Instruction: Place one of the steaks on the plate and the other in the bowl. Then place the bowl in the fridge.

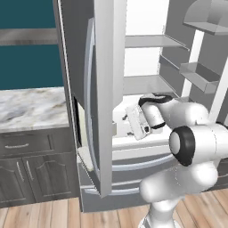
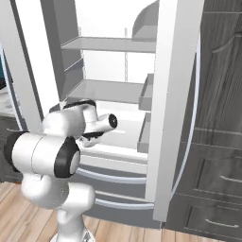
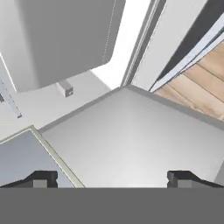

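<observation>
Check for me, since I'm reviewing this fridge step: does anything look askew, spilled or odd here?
Nothing stands out. The fridge has both doors open, its shelves level and unmarked. The hand, jaws wide and holding nothing, points at a bare grey surface with nothing spilled on it.

no readable text, label, brand, number or sign anywhere, neither on the open fridge (image 1: 102,89) doors and shelves, nor on the dark cabinets (image 2: 217,142), nor on the marble counter (image 1: 31,107).
</observation>
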{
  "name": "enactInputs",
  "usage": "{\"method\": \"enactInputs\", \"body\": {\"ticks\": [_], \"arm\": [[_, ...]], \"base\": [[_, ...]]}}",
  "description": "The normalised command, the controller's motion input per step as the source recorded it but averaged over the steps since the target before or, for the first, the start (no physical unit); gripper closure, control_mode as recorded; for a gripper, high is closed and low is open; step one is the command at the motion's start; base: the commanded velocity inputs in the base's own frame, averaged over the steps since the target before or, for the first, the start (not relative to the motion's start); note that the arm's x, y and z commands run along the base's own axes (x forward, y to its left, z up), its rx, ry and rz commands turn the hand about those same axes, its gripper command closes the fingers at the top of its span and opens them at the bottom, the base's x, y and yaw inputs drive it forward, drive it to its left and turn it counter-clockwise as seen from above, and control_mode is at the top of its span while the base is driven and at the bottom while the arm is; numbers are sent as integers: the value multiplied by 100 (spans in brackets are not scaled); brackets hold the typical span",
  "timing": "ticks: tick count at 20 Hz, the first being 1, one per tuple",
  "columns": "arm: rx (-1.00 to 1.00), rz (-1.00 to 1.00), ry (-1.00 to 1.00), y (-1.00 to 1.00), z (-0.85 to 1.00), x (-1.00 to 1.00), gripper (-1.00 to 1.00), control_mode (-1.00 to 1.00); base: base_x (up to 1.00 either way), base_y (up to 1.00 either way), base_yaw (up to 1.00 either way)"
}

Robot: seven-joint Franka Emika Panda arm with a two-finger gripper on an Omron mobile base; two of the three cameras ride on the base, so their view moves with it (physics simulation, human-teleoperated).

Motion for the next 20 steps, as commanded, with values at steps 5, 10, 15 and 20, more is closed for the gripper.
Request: {"method": "enactInputs", "body": {"ticks": [5,10,15,20], "arm": [[7,14,3,81,-10,61,-100,-100],[0,11,1,81,-7,28,-100,-100],[3,4,1,82,0,-19,-100,-100],[5,0,-8,86,0,-70,-100,-100]], "base": [[0,0,0],[0,0,0],[0,0,0],[0,0,0]]}}
